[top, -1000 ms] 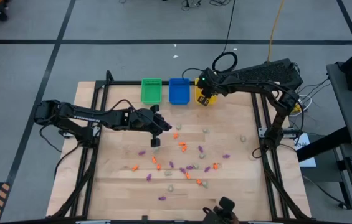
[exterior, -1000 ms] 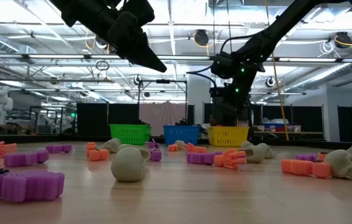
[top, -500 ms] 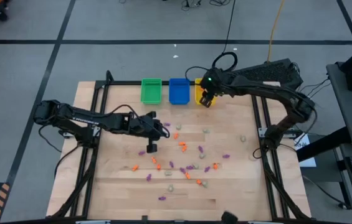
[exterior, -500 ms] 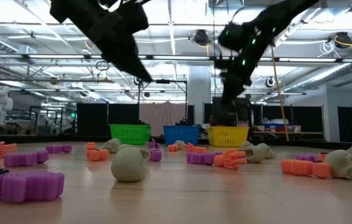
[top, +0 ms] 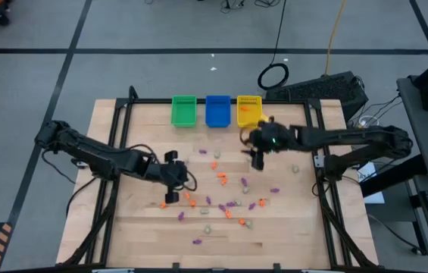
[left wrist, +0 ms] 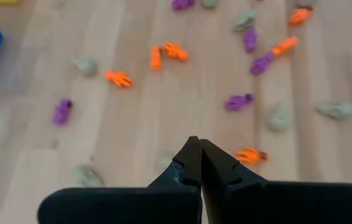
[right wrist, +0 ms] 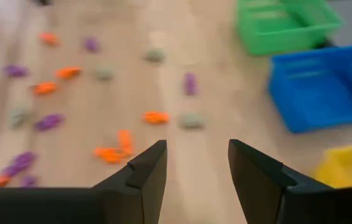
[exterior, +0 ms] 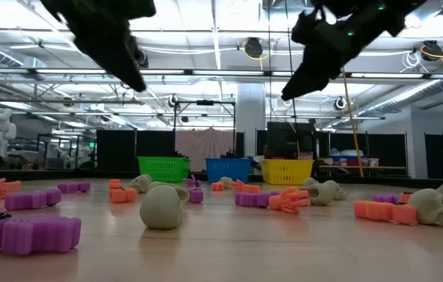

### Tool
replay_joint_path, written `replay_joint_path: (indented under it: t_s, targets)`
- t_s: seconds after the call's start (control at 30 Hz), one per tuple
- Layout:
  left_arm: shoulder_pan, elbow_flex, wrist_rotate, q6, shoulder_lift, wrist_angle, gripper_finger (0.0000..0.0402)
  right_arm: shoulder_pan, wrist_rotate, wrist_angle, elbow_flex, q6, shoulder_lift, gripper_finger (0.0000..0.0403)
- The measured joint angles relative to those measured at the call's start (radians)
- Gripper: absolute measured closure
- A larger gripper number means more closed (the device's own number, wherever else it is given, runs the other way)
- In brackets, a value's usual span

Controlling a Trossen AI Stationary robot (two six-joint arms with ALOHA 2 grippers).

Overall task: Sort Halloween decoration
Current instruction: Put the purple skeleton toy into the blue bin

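The Halloween decoration is a scatter of tiny trinkets lying on the wooden table's middle and near part: orange ones (top: 222,179), purple ones (top: 275,190) and pale beige ones (top: 248,160). In the low view a beige skull (exterior: 161,207) and an orange hand (exterior: 288,200) lie in front. My left gripper (top: 170,195) hangs shut and empty over the left part of the scatter, slanting down; its tips (left wrist: 197,143) hold nothing. My right gripper (top: 257,159) hovers open over the far-right part of the scatter, with nothing between its fingers (right wrist: 197,149).
Three small bins stand in a row at the table's far edge: green (top: 184,111), blue (top: 217,111) and yellow (top: 249,111). Black frame rails (top: 120,129) run along the table's left, right and far sides. Bare wood lies between the bins and the scatter.
My right gripper has left the yellow bin, swung toward the table's near side over the scatter, risen, and tipped from pointing down to a shallower slant. My left gripper, still shut, has gone toward the table's left and near edge.
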Motion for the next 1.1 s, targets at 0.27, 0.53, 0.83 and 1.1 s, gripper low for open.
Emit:
replay_joint_path:
  t_s: [0.27,0.53,0.83,1.1]
  targets:
    - [-0.123,0.0,0.147,-0.164,0.007,-0.06,0.0401,0.19,0.006,0.227,-0.123,0.051,0.012,0.0243]
    - [-0.16,-0.017,0.072,-0.333,0.006,-0.14,0.0387,0.37,0.111,0.378,-0.145,0.027,0.103,0.0243]
    - [-0.226,-0.096,-0.189,-0.419,0.007,-0.166,0.0233,0.417,0.112,0.52,-0.145,-0.099,0.168,0.0243]
    - [-0.227,-0.214,-0.235,-0.387,0.007,-0.098,0.0172,0.417,0.112,0.536,-0.145,-0.106,0.168,0.0243]
